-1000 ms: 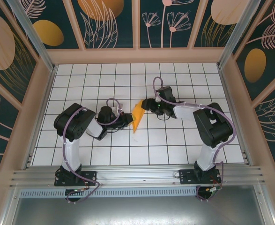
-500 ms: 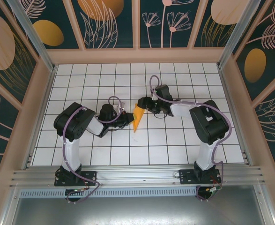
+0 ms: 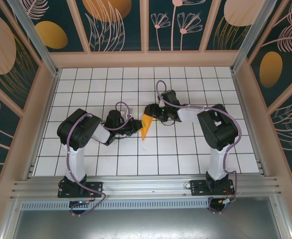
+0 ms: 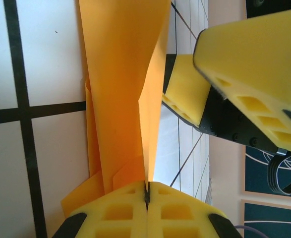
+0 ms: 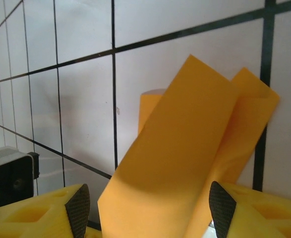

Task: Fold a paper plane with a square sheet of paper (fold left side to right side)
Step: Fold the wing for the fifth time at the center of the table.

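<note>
The paper plane (image 3: pixel 146 124) is a narrow orange-yellow strip of creased layers standing on edge on the white grid table. My left gripper (image 3: pixel 137 127) is shut on its near edge; in the left wrist view the yellow pads (image 4: pixel 120 213) pinch a raised flap of the paper plane (image 4: pixel 120 89). My right gripper (image 3: pixel 149 110) is open at the plane's far end. In the right wrist view the folded paper (image 5: pixel 185 148) rises between its spread fingertips (image 5: pixel 78 210) with a gap on each side. The right gripper's pads (image 4: pixel 254 69) show beyond the paper in the left wrist view.
The white tiled table (image 3: pixel 185 149) is walled by a wooden frame with dark floral panels (image 3: pixel 118 25). Both arms meet at the table's middle, their cables (image 3: pixel 120 107) looping above the wrists. The metal rail (image 3: pixel 146 186) runs along the near edge.
The right gripper has moved left and closed in over the far end of the paper plane. The left gripper has kept its grip and place.
</note>
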Available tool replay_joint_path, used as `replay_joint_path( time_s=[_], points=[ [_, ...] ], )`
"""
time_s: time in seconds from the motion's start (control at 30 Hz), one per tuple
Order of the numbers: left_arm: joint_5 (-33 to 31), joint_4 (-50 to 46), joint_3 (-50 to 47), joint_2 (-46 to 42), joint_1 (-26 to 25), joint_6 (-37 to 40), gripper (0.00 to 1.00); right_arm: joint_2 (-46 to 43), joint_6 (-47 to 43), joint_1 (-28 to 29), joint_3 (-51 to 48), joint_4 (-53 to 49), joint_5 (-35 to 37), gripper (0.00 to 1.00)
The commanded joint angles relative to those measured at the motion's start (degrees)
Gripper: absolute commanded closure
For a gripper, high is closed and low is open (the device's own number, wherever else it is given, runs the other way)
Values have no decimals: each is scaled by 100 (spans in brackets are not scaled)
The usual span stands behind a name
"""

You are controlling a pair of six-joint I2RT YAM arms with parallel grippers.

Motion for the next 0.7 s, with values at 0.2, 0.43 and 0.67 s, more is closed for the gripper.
replay_joint_path(
  time_s=[0.2,0.43,0.67],
  points=[
    [-35,-193,56,-3,35,189,97,-21,43,61,161,-439,222,34],
    [-52,-182,55,-21,36,189,95,90,41,87,244,-840,401,45],
    [-125,-312,73,-214,37,275,86,368,41,96,425,-1104,431,49]
  ],
)
